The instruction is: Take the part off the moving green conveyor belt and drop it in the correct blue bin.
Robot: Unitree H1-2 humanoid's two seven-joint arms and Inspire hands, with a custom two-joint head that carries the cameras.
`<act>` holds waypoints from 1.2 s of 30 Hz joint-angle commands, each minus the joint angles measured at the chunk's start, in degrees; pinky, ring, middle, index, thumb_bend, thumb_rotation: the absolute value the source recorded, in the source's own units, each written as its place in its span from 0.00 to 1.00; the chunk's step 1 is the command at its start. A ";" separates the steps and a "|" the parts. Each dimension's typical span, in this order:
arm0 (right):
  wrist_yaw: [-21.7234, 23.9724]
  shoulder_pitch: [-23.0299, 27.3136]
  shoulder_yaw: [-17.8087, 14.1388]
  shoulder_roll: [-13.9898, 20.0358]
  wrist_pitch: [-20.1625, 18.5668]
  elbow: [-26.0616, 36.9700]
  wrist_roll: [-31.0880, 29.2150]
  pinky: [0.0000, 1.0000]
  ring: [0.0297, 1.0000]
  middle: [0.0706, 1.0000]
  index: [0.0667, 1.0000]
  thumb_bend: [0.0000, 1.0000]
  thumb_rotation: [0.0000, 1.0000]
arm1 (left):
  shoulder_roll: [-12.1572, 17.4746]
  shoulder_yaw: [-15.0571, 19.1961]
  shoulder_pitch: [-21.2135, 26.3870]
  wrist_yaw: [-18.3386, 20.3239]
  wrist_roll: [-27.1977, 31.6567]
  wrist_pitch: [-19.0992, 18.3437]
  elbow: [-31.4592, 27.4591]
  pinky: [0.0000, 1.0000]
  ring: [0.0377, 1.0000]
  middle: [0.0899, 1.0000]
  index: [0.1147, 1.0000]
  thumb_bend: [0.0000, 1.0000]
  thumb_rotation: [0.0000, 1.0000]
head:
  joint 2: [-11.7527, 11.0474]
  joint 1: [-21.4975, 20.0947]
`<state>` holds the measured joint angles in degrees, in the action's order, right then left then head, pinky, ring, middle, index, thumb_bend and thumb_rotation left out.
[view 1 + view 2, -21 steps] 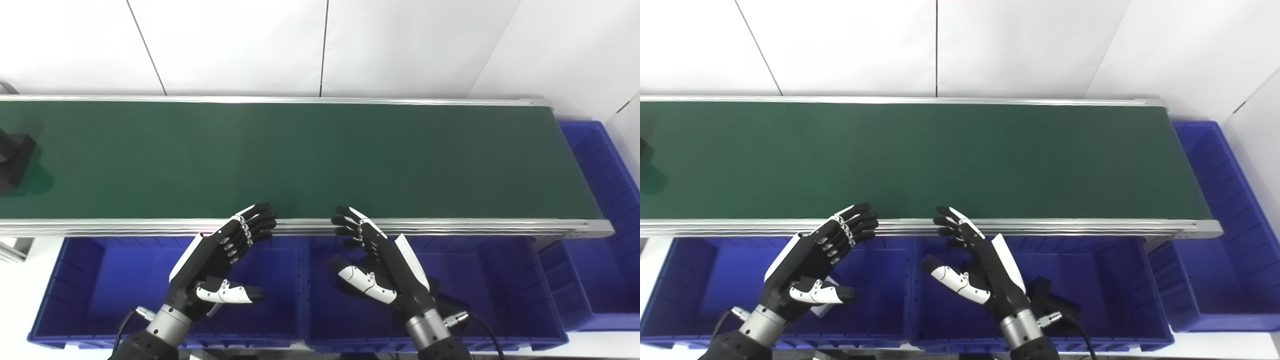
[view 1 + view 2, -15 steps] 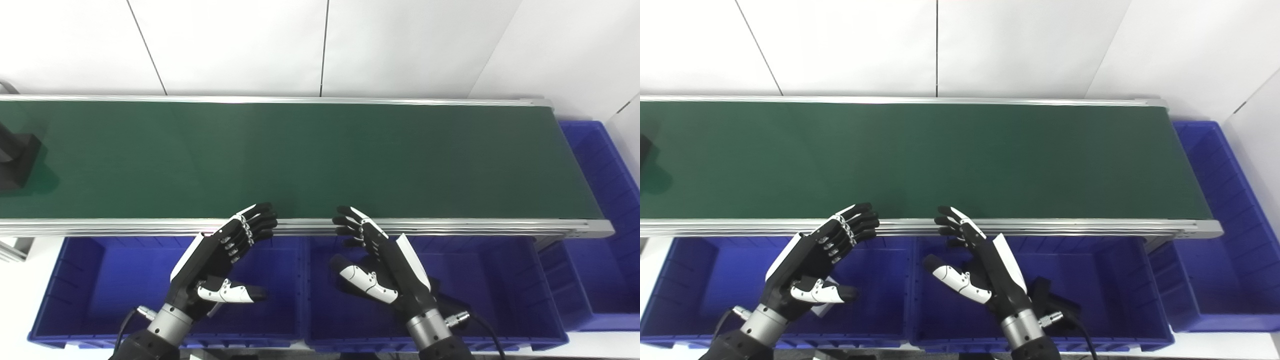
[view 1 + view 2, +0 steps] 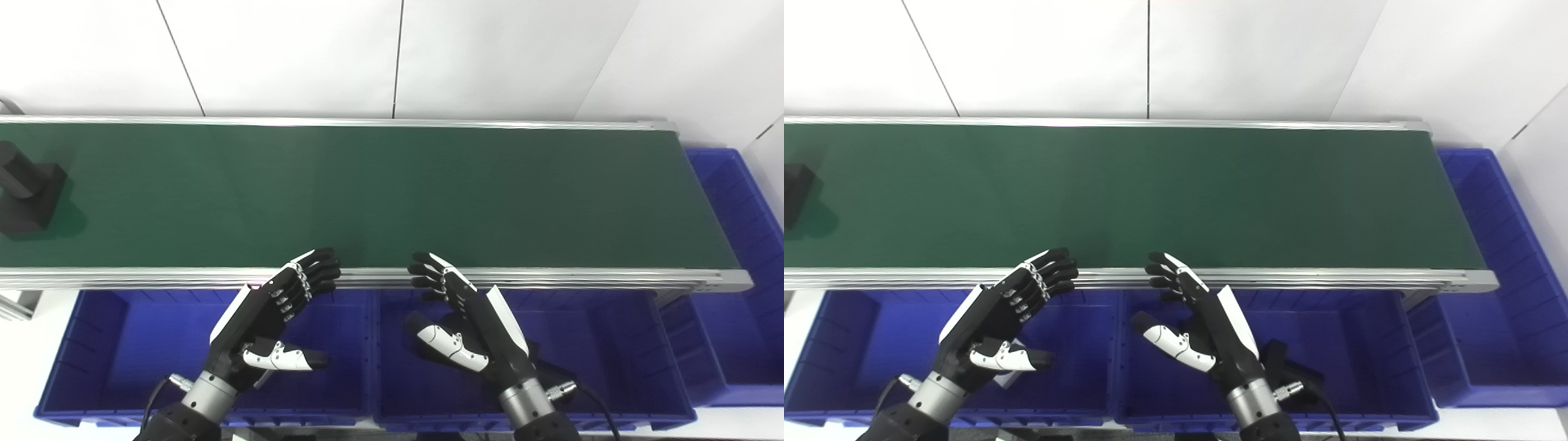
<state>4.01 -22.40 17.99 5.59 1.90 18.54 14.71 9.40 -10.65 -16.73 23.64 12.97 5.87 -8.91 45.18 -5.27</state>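
A black block-shaped part with a round top rides on the green conveyor belt at its far left end; in the right eye view only its edge shows. My left hand is open and empty, held over the left blue bin, fingertips at the belt's near rail. My right hand is open and empty over the middle blue bin, fingertips also at the rail. Both hands are far to the right of the part.
A black part lies in the middle bin behind my right wrist. A white piece shows in the left bin under my left hand. Another blue bin stands past the belt's right end. A white wall backs the belt.
The black part has ridden rightward on the belt, further into view. Both hands have stayed almost still.
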 commanded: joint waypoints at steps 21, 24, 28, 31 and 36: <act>-0.09 0.57 -0.17 0.15 4.18 0.60 -0.51 0.72 0.79 0.82 0.86 0.52 0.64 | -0.41 -0.19 1.19 0.16 -0.07 2.98 0.18 0.84 0.85 0.84 0.83 0.99 0.20 | -1.00 1.38; -0.12 0.70 -0.39 0.19 4.69 -0.03 -0.77 0.72 0.79 0.82 0.86 0.52 0.64 | -0.65 -0.25 1.31 0.05 -0.25 3.14 0.74 0.84 0.85 0.84 0.83 0.99 0.20 | -2.14 2.94; -0.10 0.87 -0.78 0.53 5.47 -0.91 -1.08 0.71 0.78 0.81 0.86 0.51 0.64 | -1.21 -0.71 1.44 -0.27 -0.78 3.10 1.30 0.83 0.84 0.83 0.83 0.98 0.18 | -4.05 6.04; -0.03 1.04 -1.23 1.00 6.78 -2.10 -1.85 0.71 0.78 0.81 0.86 0.50 0.63 | -1.91 -1.10 1.58 -0.57 -1.56 3.43 2.18 0.83 0.84 0.84 0.83 0.99 0.17 | -5.44 8.44; -0.01 1.70 -2.16 1.83 9.15 -4.43 -2.81 0.71 0.78 0.82 0.86 0.48 0.63 | -3.54 -1.86 2.21 -0.93 -3.24 5.30 4.77 0.83 0.84 0.84 0.83 0.99 0.17 | -9.53 14.61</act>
<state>4.02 -21.33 16.13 7.18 6.65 13.77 12.60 6.58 -12.22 -15.62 22.97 10.19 8.32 -3.89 37.09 7.47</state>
